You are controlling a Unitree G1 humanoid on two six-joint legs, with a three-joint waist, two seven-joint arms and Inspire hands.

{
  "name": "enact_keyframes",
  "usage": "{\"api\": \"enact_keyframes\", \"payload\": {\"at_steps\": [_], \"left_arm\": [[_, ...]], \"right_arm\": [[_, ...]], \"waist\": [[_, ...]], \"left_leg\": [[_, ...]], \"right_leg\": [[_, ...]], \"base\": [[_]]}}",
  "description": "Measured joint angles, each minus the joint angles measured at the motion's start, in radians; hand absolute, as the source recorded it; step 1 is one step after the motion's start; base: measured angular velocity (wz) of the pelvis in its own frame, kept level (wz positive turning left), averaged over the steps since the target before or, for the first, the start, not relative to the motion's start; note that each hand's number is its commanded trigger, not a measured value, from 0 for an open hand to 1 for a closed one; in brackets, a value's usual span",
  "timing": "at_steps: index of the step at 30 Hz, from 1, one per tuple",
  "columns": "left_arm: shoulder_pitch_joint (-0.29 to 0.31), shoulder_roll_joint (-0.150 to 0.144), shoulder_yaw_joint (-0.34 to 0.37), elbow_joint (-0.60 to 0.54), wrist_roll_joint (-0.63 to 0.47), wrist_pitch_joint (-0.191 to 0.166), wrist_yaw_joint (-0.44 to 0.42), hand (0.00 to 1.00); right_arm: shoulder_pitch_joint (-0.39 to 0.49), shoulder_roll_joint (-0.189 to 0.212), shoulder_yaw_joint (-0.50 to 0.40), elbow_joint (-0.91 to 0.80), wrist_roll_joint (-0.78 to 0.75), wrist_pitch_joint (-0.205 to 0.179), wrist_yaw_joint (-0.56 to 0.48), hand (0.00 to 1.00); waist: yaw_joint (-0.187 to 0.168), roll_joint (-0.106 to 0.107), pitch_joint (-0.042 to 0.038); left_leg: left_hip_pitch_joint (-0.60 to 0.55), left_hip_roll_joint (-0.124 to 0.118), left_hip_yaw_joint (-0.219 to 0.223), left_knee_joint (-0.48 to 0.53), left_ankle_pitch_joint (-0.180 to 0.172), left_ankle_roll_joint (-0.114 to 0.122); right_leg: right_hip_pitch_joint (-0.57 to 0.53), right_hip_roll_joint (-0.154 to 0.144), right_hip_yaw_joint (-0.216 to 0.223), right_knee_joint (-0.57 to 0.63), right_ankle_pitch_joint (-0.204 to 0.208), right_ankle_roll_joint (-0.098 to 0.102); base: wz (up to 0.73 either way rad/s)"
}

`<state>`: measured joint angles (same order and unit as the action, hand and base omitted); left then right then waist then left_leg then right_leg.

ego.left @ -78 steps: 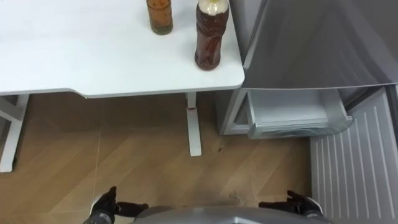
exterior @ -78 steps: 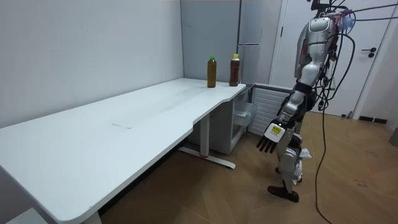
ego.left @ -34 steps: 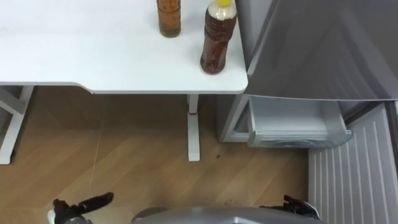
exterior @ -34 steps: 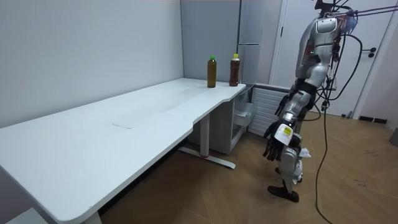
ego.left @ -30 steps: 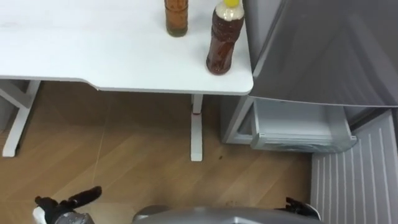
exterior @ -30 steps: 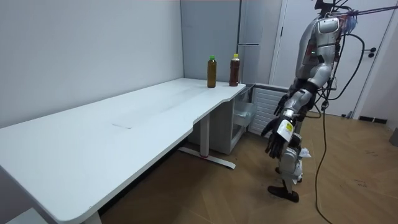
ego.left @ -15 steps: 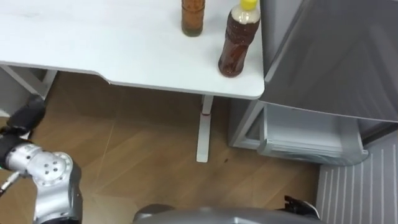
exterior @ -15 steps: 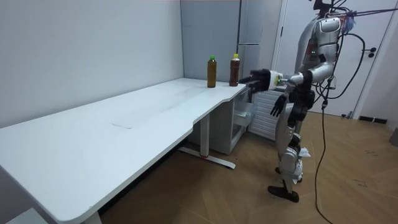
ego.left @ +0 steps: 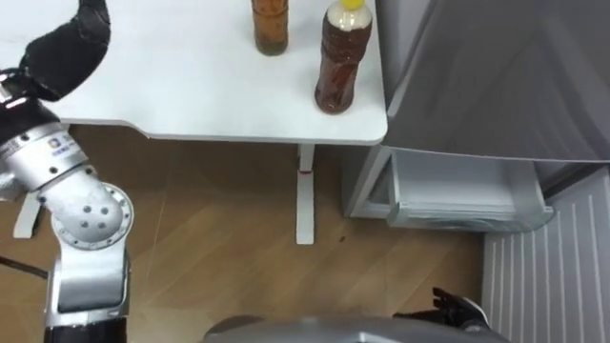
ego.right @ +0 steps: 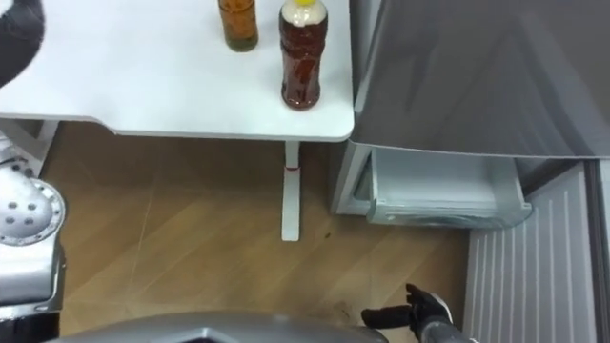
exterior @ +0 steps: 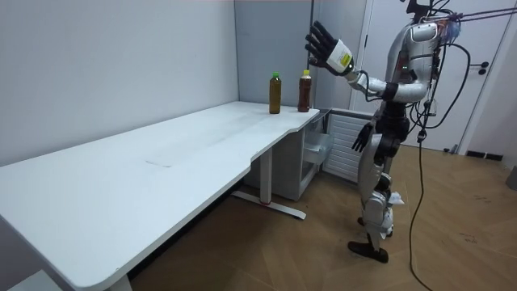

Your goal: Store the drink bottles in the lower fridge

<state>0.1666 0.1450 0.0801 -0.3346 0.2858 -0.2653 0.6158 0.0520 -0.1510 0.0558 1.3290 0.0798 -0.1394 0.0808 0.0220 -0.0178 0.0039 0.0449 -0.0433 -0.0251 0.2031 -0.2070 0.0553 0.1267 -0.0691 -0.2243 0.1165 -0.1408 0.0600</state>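
Nothing is stowed yet: green-cap bottle (exterior: 275,95) and yellow-cap bottle (ego.left: 341,57) are found upright on the table (ego.left: 172,86) beside the fridge (ego.left: 496,76), lower drawer (ego.left: 467,191) open; left hand (exterior: 325,42) is raised, fingers spread, empty; right hand (ego.right: 426,310) is hung low, relaxed

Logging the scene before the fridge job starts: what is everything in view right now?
yellow-capped bottle: one, dark brown drink, on the table corner nearest the fridge
green-capped bottle: one, amber drink, on the table beside the first
table: one, white, next to the fridge
fridge: one, grey, lower door open
drawer: one, pale grey, in the open lower compartment
floor: wood-brown
left hand: black, held high above the bottles, fingers spread
right hand: black, low by the hip, fingers relaxed
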Motion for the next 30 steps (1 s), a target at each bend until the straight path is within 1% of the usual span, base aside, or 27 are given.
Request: {"api": "enact_keyframes", "payload": {"at_steps": [1, 3, 4, 5, 7, 9, 11, 12, 14, 17, 20, 23, 26, 30], "left_arm": [[-0.001, 0.002, -0.011, 0.000, 0.000, -0.001, -0.012, 0.00], [-0.002, 0.006, -0.039, 0.000, 0.001, -0.002, -0.057, 0.00], [-0.006, 0.010, -0.049, 0.000, 0.001, -0.002, -0.065, 0.00], [-0.014, 0.014, -0.067, 0.000, 0.001, -0.002, -0.082, 0.00], [-0.040, 0.019, -0.092, 0.000, 0.001, -0.002, -0.110, 0.00], [-0.083, 0.029, -0.114, 0.000, 0.000, -0.002, -0.154, 0.00], [-0.106, 0.032, -0.131, 0.000, 0.000, -0.002, -0.182, 0.00], [-0.114, 0.032, -0.145, 0.000, 0.000, -0.002, -0.202, 0.00], [-0.119, 0.032, -0.164, 0.000, -0.001, -0.002, -0.231, 0.00], [-0.119, 0.033, -0.190, 0.000, -0.018, -0.001, -0.264, 0.00], [-0.119, 0.033, -0.206, 0.000, -0.020, 0.002, -0.300, 0.00], [-0.119, 0.033, -0.205, 0.001, -0.021, 0.005, -0.328, 0.00], [-0.118, 0.033, -0.206, 0.001, -0.022, 0.007, -0.349, 0.00], [-0.118, 0.033, -0.206, 0.001, -0.021, 0.007, -0.374, 0.00]], "right_arm": [[-0.001, 0.000, 0.000, 0.000, 0.002, -0.001, 0.003, 0.00], [-0.012, 0.000, 0.001, 0.004, 0.003, -0.003, 0.018, 0.00], [-0.013, 0.000, 0.000, 0.010, 0.003, -0.004, 0.024, 0.00], [-0.023, -0.002, 0.000, 0.028, 0.003, -0.009, 0.033, 0.00], [-0.033, -0.003, 0.000, 0.041, 0.003, -0.014, 0.044, 0.00], [-0.047, -0.004, -0.001, 0.059, 0.003, -0.015, 0.054, 0.00], [-0.065, -0.006, 0.000, 0.076, 0.004, -0.014, 0.054, 0.00], [-0.065, -0.009, 0.001, 0.081, 0.006, -0.014, 0.056, 0.00], [-0.072, -0.012, 0.001, 0.094, 0.011, -0.013, 0.061, 0.00], [-0.074, -0.012, 0.001, 0.094, 0.029, -0.013, 0.066, 0.00], [-0.073, -0.012, -0.002, 0.094, 0.034, -0.013, 0.066, 0.00], [-0.073, -0.012, -0.002, 0.091, 0.034, -0.012, 0.066, 0.00], [-0.073, -0.012, -0.002, 0.090, 0.033, -0.012, 0.065, 0.00], [-0.073, -0.012, -0.002, 0.088, 0.032, -0.012, 0.064, 0.00]], "waist": [[-0.003, 0.000, 0.0001], [-0.022, -0.003, 0.0003], [-0.028, -0.003, 0.0007], [-0.040, -0.004, 0.0015], [-0.054, -0.005, 0.0026], [-0.072, -0.002, 0.0036], [-0.076, 0.003, 0.0042], [-0.076, 0.007, 0.0041], [-0.083, 0.011, 0.0032], [-0.100, 0.013, 0.0036], [-0.102, 0.014, 0.0041], [-0.103, 0.014, 0.0041], [-0.103, 0.014, 0.0042], [-0.103, 0.013, 0.0042]], "left_leg": [[0.000, 0.000, 0.000, -0.001, 0.000, 0.000], [-0.002, 0.000, 0.000, -0.005, 0.000, 0.000], [-0.002, 0.000, 0.000, -0.005, 0.000, 0.000], [-0.002, 0.000, 0.000, -0.005, 0.000, 0.000], [-0.003, 0.000, 0.001, -0.005, 0.000, 0.000], [-0.006, 0.000, 0.002, -0.007, 0.000, 0.000], [-0.001, 0.001, 0.012, -0.008, 0.000, 0.000], [0.001, 0.001, 0.018, -0.012, 0.000, 0.000], [0.001, 0.001, 0.022, -0.016, 0.000, 0.000], [0.000, 0.002, 0.022, -0.016, 0.000, 0.000], [0.001, 0.004, 0.033, -0.016, 0.000, 0.000], [0.000, 0.007, 0.043, -0.016, 0.000, 0.000], [0.001, 0.011, 0.046, -0.016, 0.000, 0.000], [0.001, 0.011, 0.047, -0.016, 0.000, 0.000]], "right_leg": [[0.000, 0.000, 0.002, 0.000, 0.000, 0.000], [0.001, 0.000, 0.000, 0.000, 0.000, 0.000], [0.001, 0.000, 0.001, 0.000, 0.000, 0.000], [0.001, 0.000, 0.002, 0.000, 0.000, 0.000], [0.001, 0.000, 0.002, 0.000, 0.000, 0.000], [-0.001, 0.000, 0.005, 0.000, 0.000, 0.000], [-0.004, 0.001, 0.009, -0.001, 0.000, 0.000], [-0.005, 0.001, 0.019, -0.001, 0.000, 0.000], [-0.007, 0.001, 0.029, -0.001, 0.000, 0.000], [-0.013, 0.002, 0.031, -0.001, 0.000, 0.000], [-0.016, 0.003, 0.035, -0.001, 0.000, 0.000], [-0.020, 0.004, 0.047, 0.000, 0.000, 0.000], [-0.022, 0.006, 0.059, 0.000, 0.000, 0.000], [-0.023, 0.007, 0.062, 0.002, 0.001, -0.002]], "base": [[0.00], [0.00], [0.00], [0.00], [0.00], [-0.02], [-0.15], [-0.19], [-0.11], [-0.02], [-0.09], [-0.10], [-0.03], [0.00]]}}
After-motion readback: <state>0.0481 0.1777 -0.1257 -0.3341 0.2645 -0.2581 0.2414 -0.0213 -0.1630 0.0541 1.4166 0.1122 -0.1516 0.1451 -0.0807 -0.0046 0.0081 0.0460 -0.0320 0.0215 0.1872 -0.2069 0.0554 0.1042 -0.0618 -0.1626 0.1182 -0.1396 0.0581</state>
